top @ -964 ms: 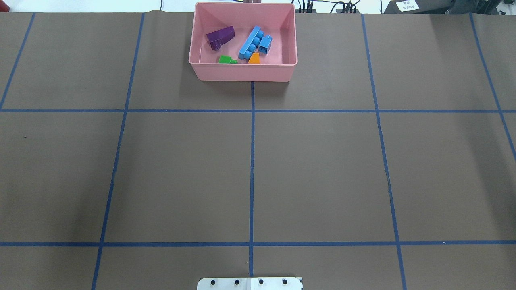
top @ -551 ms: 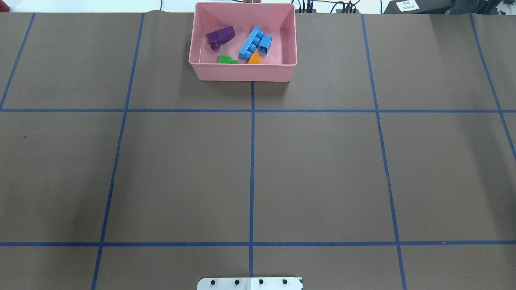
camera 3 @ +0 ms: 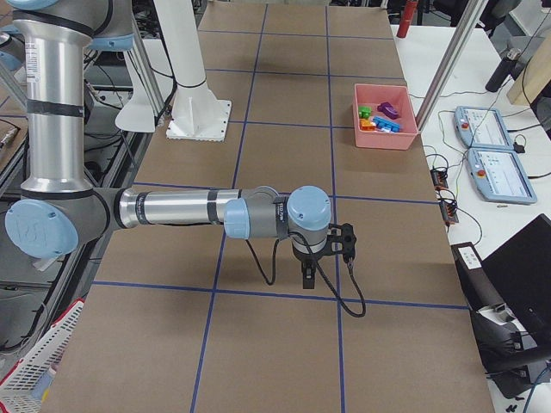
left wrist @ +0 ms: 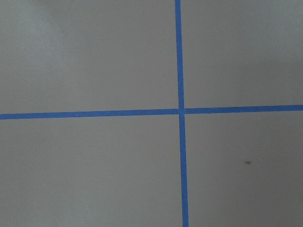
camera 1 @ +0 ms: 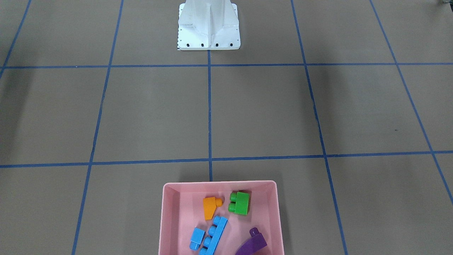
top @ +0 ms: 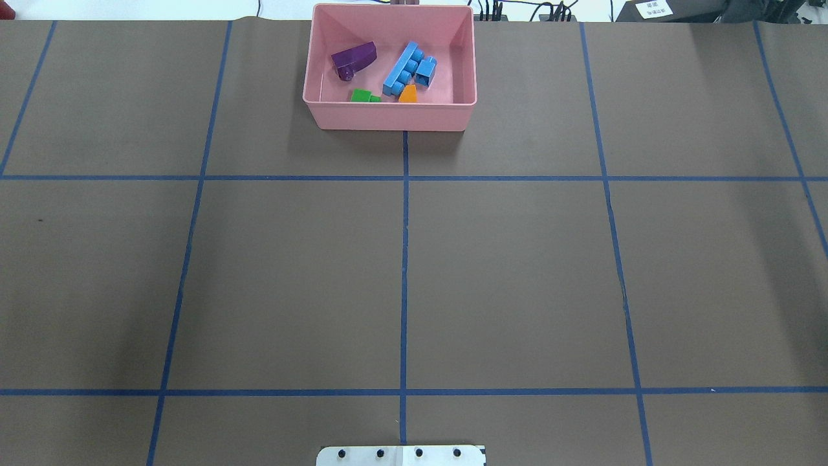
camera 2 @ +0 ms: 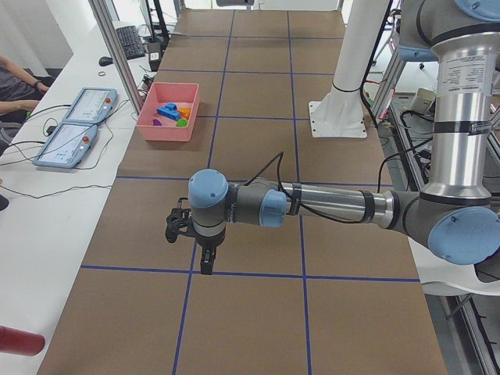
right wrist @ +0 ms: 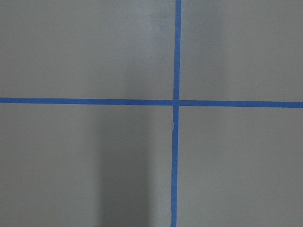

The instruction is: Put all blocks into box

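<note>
resting in the box (top: 388, 120), the blocks (top: 402, 68) lie well apart from left end effector (camera 2: 205, 267) and right end effector (camera 3: 308, 280), their grip impossible to tell.

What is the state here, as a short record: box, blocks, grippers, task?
box: pink, at the table edge farthest from the robot
in box: purple block, blue bar, blue cube, green block, orange block
outside box: no blocks seen
left gripper: over bare table, away from box; open or shut unclear
right gripper: likewise
task: looks complete
</note>
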{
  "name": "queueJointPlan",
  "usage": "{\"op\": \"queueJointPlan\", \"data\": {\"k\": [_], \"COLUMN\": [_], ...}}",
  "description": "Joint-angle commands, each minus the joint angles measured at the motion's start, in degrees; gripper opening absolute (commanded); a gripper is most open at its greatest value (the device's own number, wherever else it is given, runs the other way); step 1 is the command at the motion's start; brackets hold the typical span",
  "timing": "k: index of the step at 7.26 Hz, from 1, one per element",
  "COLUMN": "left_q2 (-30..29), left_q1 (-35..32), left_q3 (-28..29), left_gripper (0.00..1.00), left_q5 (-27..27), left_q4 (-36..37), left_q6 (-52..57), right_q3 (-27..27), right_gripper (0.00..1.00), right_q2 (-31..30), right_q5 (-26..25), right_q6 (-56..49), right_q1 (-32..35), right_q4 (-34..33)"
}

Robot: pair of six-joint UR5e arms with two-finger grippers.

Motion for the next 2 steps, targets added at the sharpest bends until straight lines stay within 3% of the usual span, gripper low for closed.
{"op": "queueJointPlan", "data": {"k": [1, 2], "left_q2": [0.00, 0.00], "left_q1": [0.00, 0.00], "left_q3": [0.03, 0.03], "left_gripper": [1.00, 1.00], "left_q5": [0.00, -0.09], "left_q4": [0.00, 0.00], "left_q6": [0.02, 0.02], "right_q3": [-0.09, 0.35], "right_gripper": [1.00, 1.00], "right_q2": [0.06, -0.02], "right_q5": [0.00, 0.09], "right_q6": [0.00, 0.09], "right_q1": [0.01, 0.01], "right_q4": [0.00, 0.00]}}
